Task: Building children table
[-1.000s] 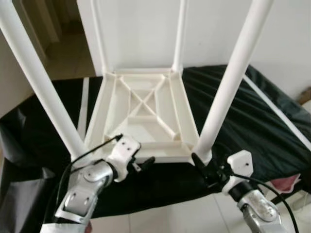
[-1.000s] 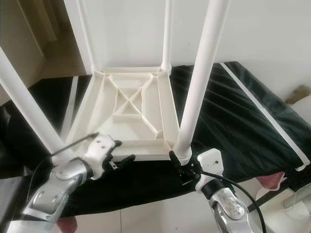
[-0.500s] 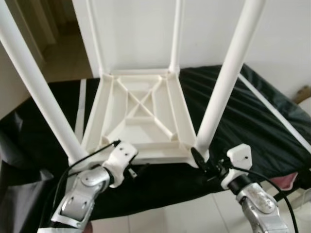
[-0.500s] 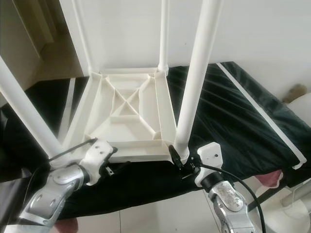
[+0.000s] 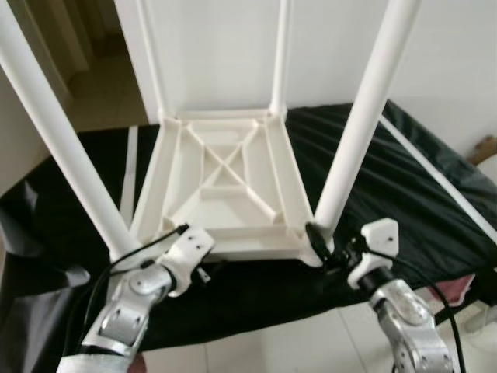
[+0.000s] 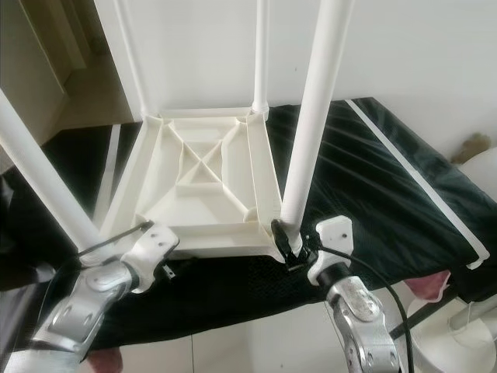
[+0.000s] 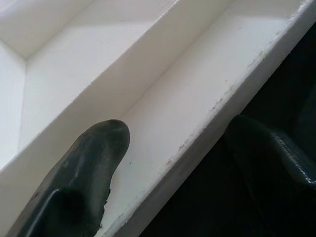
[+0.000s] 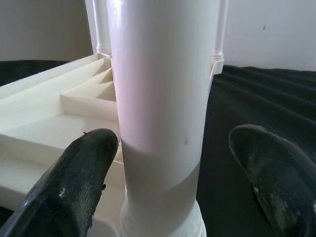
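A white children's table (image 5: 225, 186) lies upside down on a black cloth (image 5: 404, 194), with its legs pointing up. My left gripper (image 5: 206, 270) is at the table's near rim (image 7: 207, 133), open, with one finger (image 7: 79, 182) over the inner ledge and the other on the outside. The near right leg (image 5: 361, 116) rises from the front right corner. My right gripper (image 5: 322, 247) is open around that leg's base (image 8: 163, 148). A gap shows between the leg and each of its fingers (image 8: 74, 187). The near left leg (image 5: 62, 148) stands beside my left arm.
The cloth-covered surface ends just before my arms, and pale floor tiles (image 5: 256, 350) lie below its front edge. A white wall (image 5: 450, 62) stands close behind. A white strip (image 6: 419, 186) runs along the cloth's right side. A pink item (image 6: 427, 289) and a white round base (image 6: 458, 334) sit low right.
My left gripper has moved down so its fingers now straddle the near rim. My right gripper has moved closer to the base of the near right leg.
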Robot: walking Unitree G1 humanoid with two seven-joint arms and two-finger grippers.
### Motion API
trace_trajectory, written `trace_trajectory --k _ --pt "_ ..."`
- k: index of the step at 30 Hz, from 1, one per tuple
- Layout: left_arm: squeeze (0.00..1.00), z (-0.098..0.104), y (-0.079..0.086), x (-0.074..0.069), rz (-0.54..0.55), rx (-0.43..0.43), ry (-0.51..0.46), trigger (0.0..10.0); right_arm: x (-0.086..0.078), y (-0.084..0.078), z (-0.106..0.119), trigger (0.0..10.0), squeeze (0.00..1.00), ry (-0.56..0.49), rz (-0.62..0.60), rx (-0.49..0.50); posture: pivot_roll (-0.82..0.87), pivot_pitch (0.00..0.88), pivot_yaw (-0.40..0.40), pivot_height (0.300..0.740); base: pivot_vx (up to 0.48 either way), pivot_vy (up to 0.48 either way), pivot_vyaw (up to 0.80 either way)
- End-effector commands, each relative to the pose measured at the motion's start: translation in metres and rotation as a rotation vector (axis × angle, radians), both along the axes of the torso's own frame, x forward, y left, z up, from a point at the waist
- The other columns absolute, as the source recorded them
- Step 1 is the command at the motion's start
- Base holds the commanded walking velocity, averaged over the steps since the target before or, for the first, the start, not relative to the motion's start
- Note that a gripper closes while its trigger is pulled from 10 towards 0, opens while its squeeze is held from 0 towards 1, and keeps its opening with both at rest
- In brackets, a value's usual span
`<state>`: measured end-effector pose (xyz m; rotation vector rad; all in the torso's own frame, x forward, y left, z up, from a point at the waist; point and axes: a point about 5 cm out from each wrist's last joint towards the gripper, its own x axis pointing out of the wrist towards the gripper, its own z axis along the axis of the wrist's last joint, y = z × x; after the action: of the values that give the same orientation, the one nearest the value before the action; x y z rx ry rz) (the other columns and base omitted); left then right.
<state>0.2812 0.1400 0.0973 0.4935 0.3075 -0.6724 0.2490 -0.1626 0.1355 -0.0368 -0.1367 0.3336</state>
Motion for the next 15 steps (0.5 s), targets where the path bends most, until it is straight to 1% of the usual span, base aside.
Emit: trace_trajectory --k 1,2,3,4,5,6,7,9,10,12,13,15 --pt "0.0 -0.003 0.006 0.005 0.102 0.057 -0.046 10.0 0.003 0.001 -0.002 10.0 0.0 0.008 -0.004 0.013 0.0 0.0 0.015 0.74 0.0 0.0 0.0" --pt "0.0 -0.003 0.006 0.005 0.102 0.057 -0.046 10.0 0.003 0.001 -0.002 10.0 0.0 0.008 -0.004 0.013 0.0 0.0 0.015 0.74 0.0 0.0 0.0" --pt "0.0 -0.003 0.002 0.005 0.054 0.074 -0.04 10.0 0.006 0.003 -0.002 10.0 0.0 0.007 -0.005 0.014 0.0 0.0 0.015 0.74 0.0 0.0 0.0" --pt "0.0 -0.005 -0.004 0.0 -0.024 0.081 -0.008 10.0 0.008 0.004 -0.002 10.0 0.0 0.008 -0.005 0.018 0.0 0.0 0.016 0.74 0.0 0.0 0.0" --pt "0.0 -0.005 -0.004 0.0 -0.024 0.081 -0.008 10.0 0.008 0.004 -0.002 10.0 0.0 0.008 -0.005 0.018 0.0 0.0 0.016 0.74 0.0 0.0 0.0" --pt "0.0 -0.005 -0.009 -0.005 -0.085 0.066 0.023 10.0 0.01 0.006 -0.002 10.0 0.0 0.011 -0.004 0.021 0.0 0.0 0.018 0.74 0.0 0.0 0.0" --pt "0.0 -0.005 -0.009 -0.005 -0.085 0.066 0.023 10.0 0.01 0.006 -0.002 10.0 0.0 0.011 -0.004 0.021 0.0 0.0 0.018 0.74 0.0 0.0 0.0" --pt "0.0 -0.004 -0.015 -0.019 -0.202 0.01 0.112 10.0 0.014 0.008 -0.004 10.0 0.0 0.026 0.005 0.016 0.0 0.0 0.026 0.74 0.0 0.0 0.0" --pt "0.0 -0.004 -0.015 -0.019 -0.202 0.01 0.112 10.0 0.014 0.008 -0.004 10.0 0.0 0.026 0.005 0.016 0.0 0.0 0.026 0.74 0.0 0.0 0.0" --pt "0.0 -0.001 -0.018 -0.033 -0.293 -0.041 0.176 10.0 0.019 0.011 -0.007 10.0 0.0 0.043 0.035 0.002 0.0 0.0 0.025 0.74 0.0 0.0 0.0" --pt "0.0 -0.001 -0.018 -0.033 -0.293 -0.041 0.176 10.0 0.019 0.011 -0.007 10.0 0.0 0.043 0.035 0.002 0.0 0.0 0.025 0.74 0.0 0.0 0.0" --pt "0.0 0.0 -0.017 -0.044 -0.371 -0.059 0.23 10.0 0.025 0.014 -0.009 10.0 0.0 0.059 0.081 -0.027 0.0 0.0 0.022 0.74 0.0 0.0 0.0"
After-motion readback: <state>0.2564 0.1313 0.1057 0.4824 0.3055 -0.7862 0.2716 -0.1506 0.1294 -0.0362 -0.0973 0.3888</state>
